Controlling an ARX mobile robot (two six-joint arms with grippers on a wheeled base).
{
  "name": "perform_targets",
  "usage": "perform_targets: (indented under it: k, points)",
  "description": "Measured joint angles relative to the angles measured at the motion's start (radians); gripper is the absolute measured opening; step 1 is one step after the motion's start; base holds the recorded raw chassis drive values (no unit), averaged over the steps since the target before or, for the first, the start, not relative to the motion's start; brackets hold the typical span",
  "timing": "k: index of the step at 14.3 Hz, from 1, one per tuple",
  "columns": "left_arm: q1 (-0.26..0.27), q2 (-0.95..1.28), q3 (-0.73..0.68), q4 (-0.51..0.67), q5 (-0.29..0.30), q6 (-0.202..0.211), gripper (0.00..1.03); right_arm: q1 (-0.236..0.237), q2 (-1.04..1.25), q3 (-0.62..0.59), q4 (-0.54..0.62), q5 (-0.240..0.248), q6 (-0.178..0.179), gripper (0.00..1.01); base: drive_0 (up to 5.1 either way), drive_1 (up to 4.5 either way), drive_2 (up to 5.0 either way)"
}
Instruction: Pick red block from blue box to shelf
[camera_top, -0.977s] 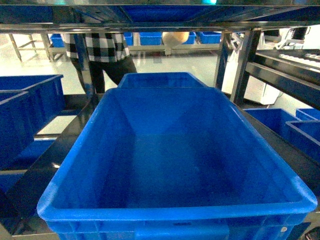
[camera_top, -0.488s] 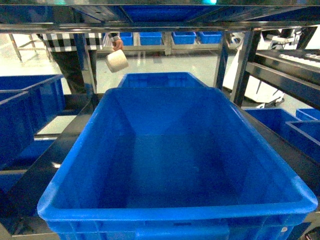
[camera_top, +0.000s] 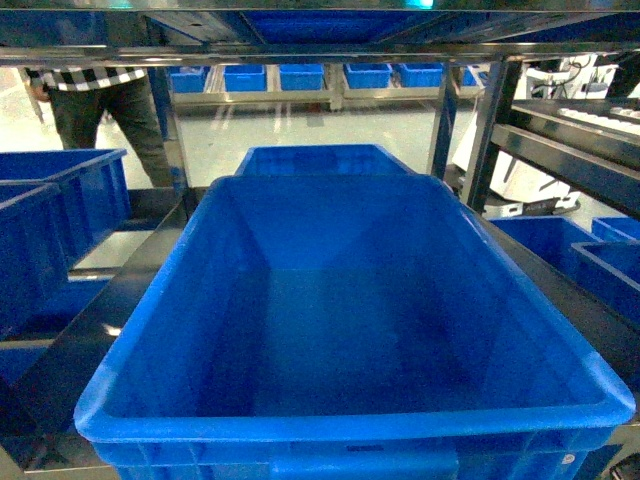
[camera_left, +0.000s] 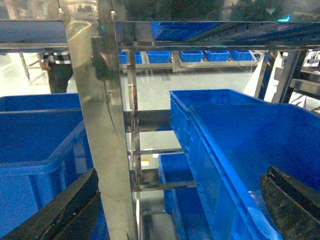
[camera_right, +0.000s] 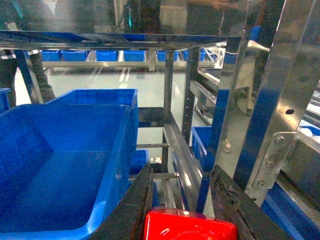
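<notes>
One red block (camera_right: 189, 226) clamped between right gripper (camera_right: 182, 220) fingers, at 6 o'clock in right wrist view. Left gripper (camera_left: 175, 210) wide open, empty. Carry step in hand. Next, you steer block past crate (camera_top: 350, 300) to shelf (camera_right: 260, 115) rails at 3 o'clock, then release.

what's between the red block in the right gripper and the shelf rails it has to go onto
Nothing visible blocks it. In the right wrist view the red block sits clamped in the right gripper, and the shelf rails run straight ahead, open. The big blue crate stands beside that path, to its left, not across it.
</notes>
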Motion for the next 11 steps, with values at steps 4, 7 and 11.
perform_targets:
  k: [4, 7, 11]
  points:
    - [0.000, 0.000, 0.000, 0.000, 0.000, 0.000, 0.98, 0.000, 0.000, 0.000, 0.000, 0.000, 0.000, 0.28, 0.0, 0.00, 0.0]
    - [0.000, 0.000, 0.000, 0.000, 0.000, 0.000, 0.98, 0.101, 0.089, -0.010, -0.006, -0.022, 0.037, 0.28, 0.0, 0.00, 0.0]
    - [0.000, 0.000, 0.000, 0.000, 0.000, 0.000, 0.98, 0.347, 0.602, 0.005, 0.505, 0.026, 0.037, 0.28, 0.0, 0.00, 0.0]
